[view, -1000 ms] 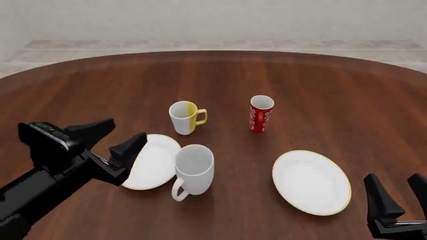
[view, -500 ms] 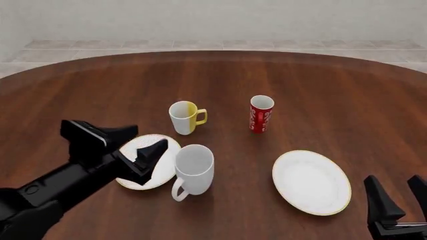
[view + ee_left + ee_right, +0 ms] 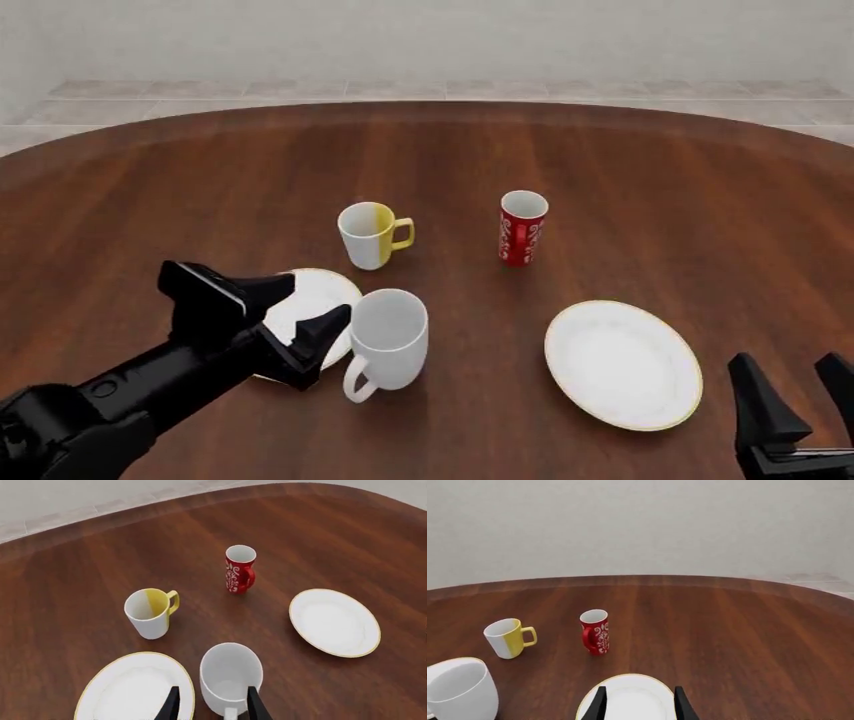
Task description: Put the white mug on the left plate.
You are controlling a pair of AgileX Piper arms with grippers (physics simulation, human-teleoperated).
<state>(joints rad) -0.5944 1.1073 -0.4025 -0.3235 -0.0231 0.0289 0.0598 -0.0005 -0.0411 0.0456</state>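
Note:
The white mug (image 3: 387,341) stands upright on the table, its handle toward the near side, touching the right edge of the left plate (image 3: 316,293). My left gripper (image 3: 296,308) is open, just left of the mug and above the plate, which it partly hides. In the left wrist view the mug (image 3: 231,676) sits between and just beyond the fingertips (image 3: 171,708), beside the left plate (image 3: 133,690). My right gripper (image 3: 798,390) is open and empty at the near right. The mug also shows in the right wrist view (image 3: 459,690).
A white-and-yellow mug (image 3: 368,235) stands behind the left plate. A slim red patterned cup (image 3: 522,228) stands right of it. A second gold-rimmed plate (image 3: 622,364) lies at the right, in front of my right gripper.
My left arm has moved right and down over the left plate, bringing its open gripper close beside the white mug. The mug, plates and right arm have not moved.

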